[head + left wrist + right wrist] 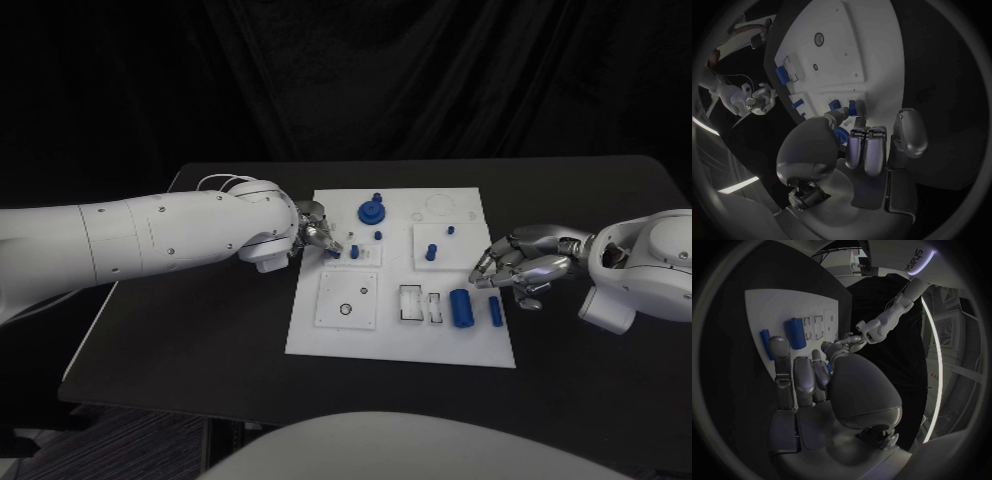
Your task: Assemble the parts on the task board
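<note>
Head view: the left hand (315, 236) is set at the task board (404, 345)'s left edge, fingers curled by a small blue peg (352, 252); whether it is held cannot be told. The right hand (522, 265) hovers curled over the right edge, apparently empty. Two blue cylinders (462, 308) lie loose, so assembly is judged unfinished.

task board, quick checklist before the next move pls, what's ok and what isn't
1. Task board flat on the table: ok.
2. Left hand at the small blue pegs on the board's left side: ok.
3. Left hand's fingers gripping a peg: cannot tell.
4. Right hand over the board's right edge, holding nothing: ok.
5. Two blue cylinders lying loose, not yet seated: not ok.
6. Blue gear clear of both hands: ok.
</note>
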Controlling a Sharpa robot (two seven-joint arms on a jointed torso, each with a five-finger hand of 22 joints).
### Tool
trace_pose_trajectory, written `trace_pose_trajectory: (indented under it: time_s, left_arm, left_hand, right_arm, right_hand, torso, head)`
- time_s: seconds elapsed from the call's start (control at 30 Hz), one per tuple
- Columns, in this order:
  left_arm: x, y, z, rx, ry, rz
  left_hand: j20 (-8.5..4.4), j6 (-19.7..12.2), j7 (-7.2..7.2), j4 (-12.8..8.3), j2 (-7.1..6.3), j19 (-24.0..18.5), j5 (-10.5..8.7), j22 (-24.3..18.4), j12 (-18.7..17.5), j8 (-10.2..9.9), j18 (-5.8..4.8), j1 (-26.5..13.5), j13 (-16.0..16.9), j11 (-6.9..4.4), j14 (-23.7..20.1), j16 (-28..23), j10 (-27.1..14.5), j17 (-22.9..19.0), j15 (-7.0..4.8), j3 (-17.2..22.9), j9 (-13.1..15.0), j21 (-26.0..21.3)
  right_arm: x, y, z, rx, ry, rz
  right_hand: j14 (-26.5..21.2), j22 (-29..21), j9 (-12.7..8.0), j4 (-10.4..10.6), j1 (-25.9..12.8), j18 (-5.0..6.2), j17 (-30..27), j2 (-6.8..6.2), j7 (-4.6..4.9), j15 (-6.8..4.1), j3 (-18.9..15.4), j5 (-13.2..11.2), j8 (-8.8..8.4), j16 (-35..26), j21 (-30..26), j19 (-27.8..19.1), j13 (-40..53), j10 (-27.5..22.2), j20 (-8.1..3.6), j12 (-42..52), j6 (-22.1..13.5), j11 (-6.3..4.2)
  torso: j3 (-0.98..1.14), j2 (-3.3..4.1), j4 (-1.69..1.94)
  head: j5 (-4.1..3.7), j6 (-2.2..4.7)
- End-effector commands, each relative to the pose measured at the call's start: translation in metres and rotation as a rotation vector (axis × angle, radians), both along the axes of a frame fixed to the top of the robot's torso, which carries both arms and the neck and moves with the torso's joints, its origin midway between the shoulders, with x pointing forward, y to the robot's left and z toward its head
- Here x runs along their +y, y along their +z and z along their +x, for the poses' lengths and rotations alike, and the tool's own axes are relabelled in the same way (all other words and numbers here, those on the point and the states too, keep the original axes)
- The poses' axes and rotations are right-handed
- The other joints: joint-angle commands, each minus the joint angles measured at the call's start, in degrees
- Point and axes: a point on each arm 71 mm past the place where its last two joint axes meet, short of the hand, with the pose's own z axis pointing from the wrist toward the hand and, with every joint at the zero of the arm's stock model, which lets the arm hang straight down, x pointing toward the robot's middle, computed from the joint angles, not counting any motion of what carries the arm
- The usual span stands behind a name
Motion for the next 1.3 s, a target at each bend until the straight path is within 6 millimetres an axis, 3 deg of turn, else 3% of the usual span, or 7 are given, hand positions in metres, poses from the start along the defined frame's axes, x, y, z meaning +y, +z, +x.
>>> trace_pose_trajectory:
  time_s: [0.03,1.0,1.1,1.23,1.27,1.3]
  left_arm:
    - [-0.0009,-0.0063,-0.0042,0.029,-0.02,0.006]
    - [-0.0004,-0.0103,-0.0098,0.07,-0.032,0.027]
    - [-0.0005,-0.0107,-0.0094,0.072,-0.032,0.029]
    - [0.0,-0.0118,-0.0087,0.077,-0.028,0.036]
    - [0.0003,-0.0123,-0.0085,0.081,-0.026,0.04]
    - [0.0007,-0.0128,-0.0084,0.083,-0.025,0.043]
  left_hand:
    - [-0.4,-0.24,-0.25,-0.31,0.18,-0.19,0.4,8.73,0.21,0.2,0.83,0.67,15.05,-0.4,5.95,-0.07,6.04,15.09,-0.44,-0.01,0.05,-0.39]
    - [-0.4,-0.21,-0.18,-0.23,0.11,-0.3,0.01,8.66,0.21,0.22,0.87,0.65,15.05,-0.35,5.95,-0.07,6.04,15.09,-0.42,-0.3,0.09,-0.65]
    - [-0.35,-0.15,-0.1,0.51,0.27,-0.35,-0.91,8.65,0.21,0.19,0.87,0.11,15.05,-0.28,5.95,-0.07,6.04,15.09,-0.36,-0.95,0.08,-0.75]
    - [-0.28,-0.18,0.02,2.01,0.47,-0.39,-3.84,8.63,0.21,0.0,0.88,-0.84,15.05,-0.18,5.95,-0.07,6.04,15.09,-0.27,-2.49,-0.06,-0.92]
    - [-0.25,-0.21,0.11,2.67,0.38,-0.4,-4.65,8.63,0.21,-0.09,0.87,-1.46,15.05,-0.1,5.95,-0.07,6.04,15.09,-0.21,-3.2,-0.14,-0.96]
    - [-0.14,-0.63,0.41,4.28,0.03,-0.56,-7.19,8.52,0.21,-0.55,0.94,-3.07,15.05,0.13,5.95,-0.07,6.04,15.09,-0.05,-4.98,-0.46,-1.41]
  right_arm:
    - [-0.0007,-0.0024,-0.0016,0.021,0.004,-0.015]
    - [-0.001,-0.0044,-0.0027,0.039,0.013,-0.03]
    - [-0.0012,-0.0045,-0.0027,0.04,0.013,-0.031]
    - [-0.0013,-0.0047,-0.0028,0.042,0.014,-0.033]
    - [-0.0013,-0.0047,-0.0028,0.042,0.014,-0.033]
    - [-0.0013,-0.0048,-0.0028,0.043,0.015,-0.033]
  right_hand:
    - [-0.42,-0.07,-0.07,-0.02,0.5,0.8,-0.09,-0.03,0.03,-0.03,0.29,0.36,-0.33,-0.37,-0.27,-0.33,-0.11,-0.41,-0.01,-0.28,0.3,-0.03]
    - [-0.61,-0.47,-0.09,0.01,0.52,0.94,-0.43,-0.02,0.04,-0.02,0.35,0.39,-0.35,-0.61,-0.92,-0.68,-0.54,-0.82,-0.01,-0.43,0.32,-0.03]
    - [-0.61,-0.47,-0.09,0.01,0.52,0.94,-0.43,-0.02,0.04,-0.02,0.35,0.39,-0.35,-0.61,-0.92,-0.68,-0.54,-0.82,-0.01,-0.43,0.32,-0.03]
    - [-0.65,-0.53,-0.09,0.01,0.53,0.96,-0.52,-0.02,0.04,-0.02,0.36,0.39,-0.36,-0.68,-1.02,-0.73,-0.76,-1.02,-0.01,-0.51,0.33,-0.03]
    - [-0.65,-0.53,-0.09,0.01,0.53,0.96,-0.52,-0.02,0.04,-0.02,0.36,0.39,-0.36,-0.68,-1.02,-0.73,-0.76,-1.02,-0.01,-0.51,0.33,-0.03]
    - [-0.65,-0.53,-0.09,0.01,0.53,0.96,-0.52,-0.02,0.04,-0.02,0.36,0.39,-0.36,-0.68,-1.02,-0.73,-0.76,-1.02,-0.01,-0.51,0.33,-0.03]
  torso:
    - [0.0,-0.02,0.01]
    - [0.0,0.01,-0.04]
    - [0.0,-0.02,-0.03]
    - [0.01,0.01,-0.03]
    - [0.02,0.01,-0.05]
    - [0.01,0.0,-0.07]
  head:
    - [0.09,0.01]
    - [0.09,0.01]
    - [0.13,0.01]
    - [0.09,0.01]
    - [0.11,0.01]
    - [0.14,0.01]
